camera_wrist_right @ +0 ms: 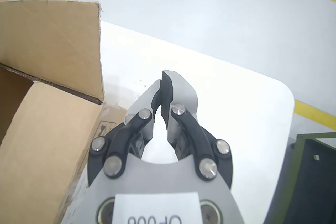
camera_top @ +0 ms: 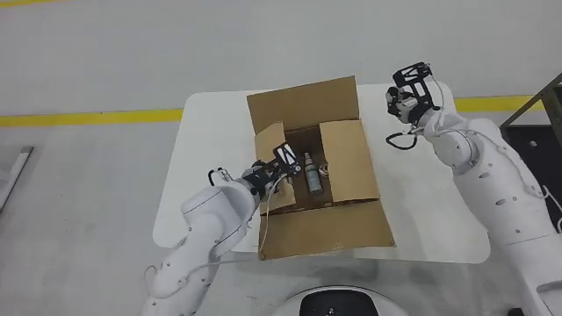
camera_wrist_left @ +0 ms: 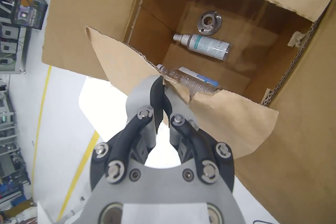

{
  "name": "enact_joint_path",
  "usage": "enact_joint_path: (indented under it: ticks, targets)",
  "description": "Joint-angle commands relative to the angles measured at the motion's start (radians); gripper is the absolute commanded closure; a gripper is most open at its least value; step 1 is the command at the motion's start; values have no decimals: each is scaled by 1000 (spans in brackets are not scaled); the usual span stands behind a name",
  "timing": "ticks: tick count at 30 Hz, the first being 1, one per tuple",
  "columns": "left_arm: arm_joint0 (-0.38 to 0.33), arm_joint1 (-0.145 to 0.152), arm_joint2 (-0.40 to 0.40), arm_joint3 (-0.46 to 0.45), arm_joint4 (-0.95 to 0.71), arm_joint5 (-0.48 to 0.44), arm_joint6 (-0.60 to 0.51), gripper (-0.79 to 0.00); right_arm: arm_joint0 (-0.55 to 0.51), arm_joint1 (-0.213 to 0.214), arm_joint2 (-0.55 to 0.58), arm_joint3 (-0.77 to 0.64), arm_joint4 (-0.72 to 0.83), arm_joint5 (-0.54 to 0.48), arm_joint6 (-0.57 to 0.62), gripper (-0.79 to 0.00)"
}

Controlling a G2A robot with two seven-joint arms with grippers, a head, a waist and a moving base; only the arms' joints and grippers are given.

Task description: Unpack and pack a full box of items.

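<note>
An open cardboard box (camera_top: pixel 347 171) stands mid-table with its flaps spread. Inside lie a metal flange (camera_wrist_left: pixel 209 22), a white spray bottle (camera_wrist_left: pixel 203 44), a clear plastic bottle (camera_wrist_left: pixel 189 80) and a white-and-blue tube (camera_wrist_left: pixel 200 76). My left gripper (camera_wrist_left: pixel 159 86) is shut on nothing, over the torn edge of the box's side flap (camera_wrist_left: pixel 126 62). In the top view the left gripper (camera_top: pixel 284 163) sits at that flap, beside the spray bottle (camera_top: pixel 312 175). My right gripper (camera_wrist_right: pixel 164 88) is shut on nothing. It hangs over the table beside the box's far corner (camera_wrist_right: pixel 99 101).
The white table (camera_wrist_right: pixel 223 83) has bare room to the right of the box, under the right gripper (camera_top: pixel 411 89). A dark green frame (camera_wrist_right: pixel 311 170) stands just off the table's right edge. Yellow floor lines (camera_top: pixel 88 118) run behind the table.
</note>
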Motion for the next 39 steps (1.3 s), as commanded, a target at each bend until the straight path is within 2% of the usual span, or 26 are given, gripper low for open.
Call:
enact_joint_path:
  ticks: [1,7,12,13,14,16,23,31,35,39]
  targets:
    - [-13,-5,25,19,-7,0,3,0,43,-7,-30,61,-16,-6,-8,0]
    - [-57,-18,86,77,15,-2,-3,0,158,-37,-105,223,31,-103,-56,0]
    - [-70,-23,90,92,4,15,-20,0,216,-50,-145,302,24,-191,-82,0]
    - [-71,-23,88,90,5,17,-23,-49,219,-52,-151,309,25,-209,-92,0]
    - [-69,-23,85,91,-1,24,-23,-49,221,-53,-156,314,24,-225,-103,0]
    - [-67,-23,79,92,-6,24,-28,0,222,-56,-163,328,31,-251,-113,0]
    - [-72,-26,86,112,-23,2,-34,0,224,-56,-168,359,40,-347,-175,0]
    - [-88,-32,88,149,-28,32,-29,0,198,-43,-146,346,54,-440,-218,0]
    - [-85,-32,82,152,-24,36,-28,0,170,-35,-124,349,83,-456,-220,0]
    - [-84,-33,73,142,-30,54,-27,0,159,-32,-92,373,128,-366,-210,0]
